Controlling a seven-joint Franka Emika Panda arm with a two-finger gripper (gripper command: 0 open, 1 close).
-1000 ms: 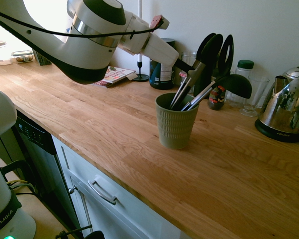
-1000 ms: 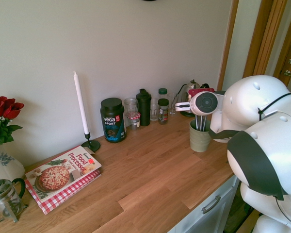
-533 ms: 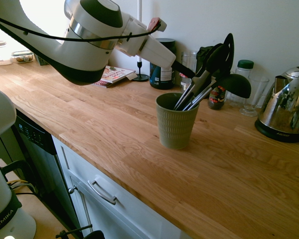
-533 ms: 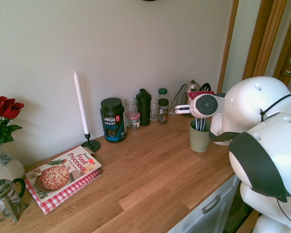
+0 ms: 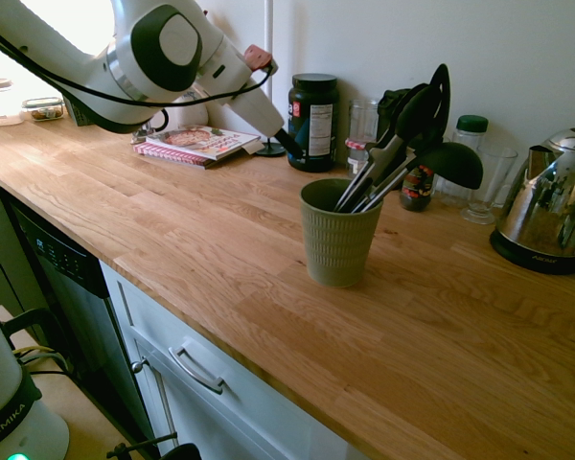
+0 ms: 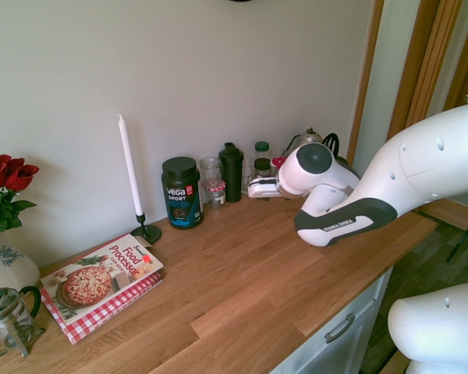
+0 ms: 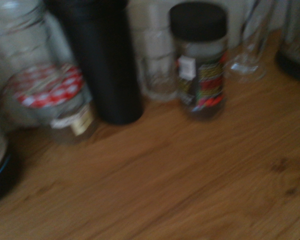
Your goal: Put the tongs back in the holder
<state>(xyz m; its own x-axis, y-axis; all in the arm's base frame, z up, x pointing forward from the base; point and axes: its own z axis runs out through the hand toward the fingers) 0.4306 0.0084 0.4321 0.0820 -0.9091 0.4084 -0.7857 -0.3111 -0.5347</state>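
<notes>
the tongs point(image 5: 369, 177) stand in the green cup point(image 5: 338, 235) with other utensils — the gripper point(image 5: 289, 146), well apart, holds nothing; its opening can't be made out.

A home kitchen is being shown. A long wooden table point(image 5: 220, 240) is being carried by white drawer fronts point(image 5: 206, 383); a steel kettle point(image 5: 548, 216), a cookbook point(image 6: 101, 282), a French press point(image 6: 12, 319), jars point(image 7: 200, 57) and a ribbed cup of cooking utensils point(image 5: 337, 240) are being kept on it.
</notes>
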